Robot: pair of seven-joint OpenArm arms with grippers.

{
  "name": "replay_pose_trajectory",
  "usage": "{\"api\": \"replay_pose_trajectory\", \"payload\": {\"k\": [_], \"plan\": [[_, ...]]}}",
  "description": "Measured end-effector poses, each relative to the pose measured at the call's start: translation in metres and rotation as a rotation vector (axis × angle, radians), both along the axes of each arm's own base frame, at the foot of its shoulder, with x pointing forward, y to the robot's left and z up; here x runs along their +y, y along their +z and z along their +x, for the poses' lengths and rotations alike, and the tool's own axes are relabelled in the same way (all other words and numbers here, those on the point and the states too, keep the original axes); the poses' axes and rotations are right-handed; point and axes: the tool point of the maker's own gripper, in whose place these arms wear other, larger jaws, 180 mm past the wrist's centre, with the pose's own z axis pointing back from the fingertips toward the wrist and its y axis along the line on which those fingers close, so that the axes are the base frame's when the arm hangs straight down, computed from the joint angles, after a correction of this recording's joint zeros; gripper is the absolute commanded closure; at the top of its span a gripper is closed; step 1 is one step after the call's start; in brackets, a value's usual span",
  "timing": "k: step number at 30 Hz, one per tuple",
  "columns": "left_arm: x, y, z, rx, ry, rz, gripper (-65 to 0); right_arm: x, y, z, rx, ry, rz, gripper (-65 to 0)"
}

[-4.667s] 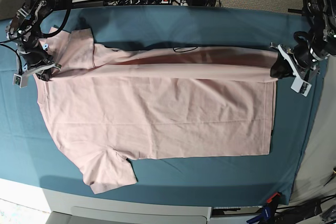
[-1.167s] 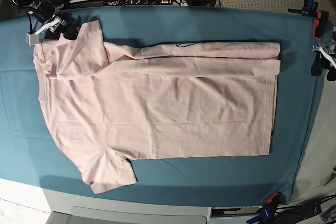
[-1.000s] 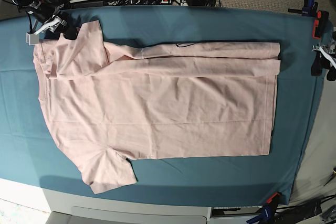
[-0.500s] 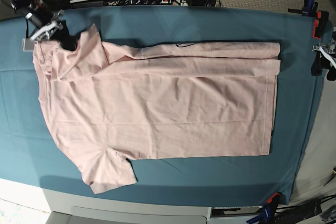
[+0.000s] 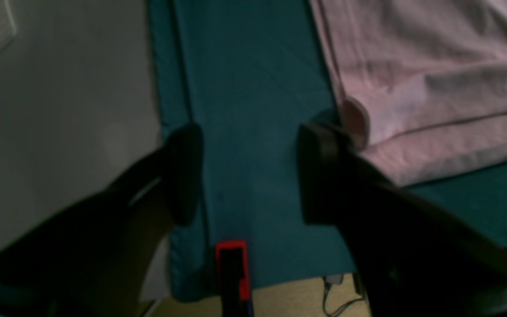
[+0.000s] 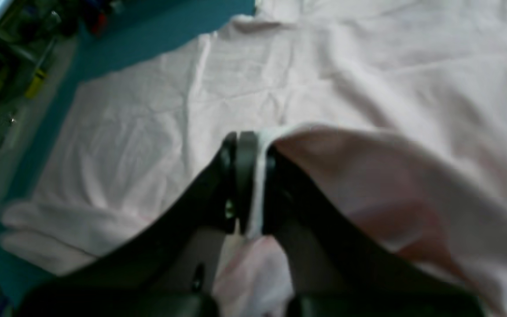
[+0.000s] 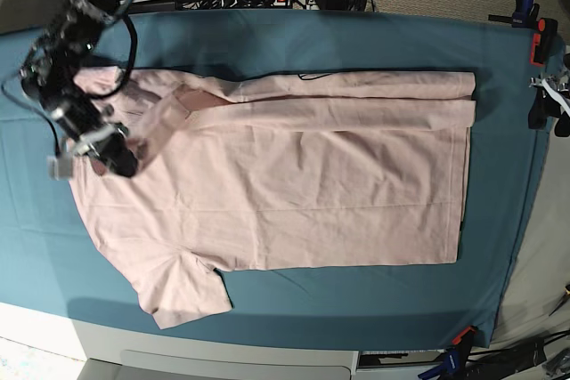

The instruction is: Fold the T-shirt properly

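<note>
Your T-shirt lies flat across the teal-covered desk, its far long edge already folded inward. The main risk: the sleeve held by the right gripper may bunch or drag the shoulder askew if you carry it too far over the body, since its jaws are clamped on only a thin pinch of cloth. The left gripper waits off the hem with jaws apart. Half a second ago the right gripper was at the far corner; now it has drawn the sleeve inward.

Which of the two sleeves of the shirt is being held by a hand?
The far sleeve, pinched shut in the right hand and folded over the T-shirt. The near sleeve lies flat and untouched.
</note>
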Motion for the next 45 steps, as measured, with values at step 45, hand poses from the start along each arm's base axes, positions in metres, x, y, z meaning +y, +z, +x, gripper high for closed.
{"api": "replay_pose_trajectory", "payload": {"k": [45], "plan": [[-0.006, -0.008, -0.012, 0.037, -0.032, -0.016, -34.6, -0.157, -0.083, -0.158, 0.328, -0.506, 0.316, -24.5]]}}
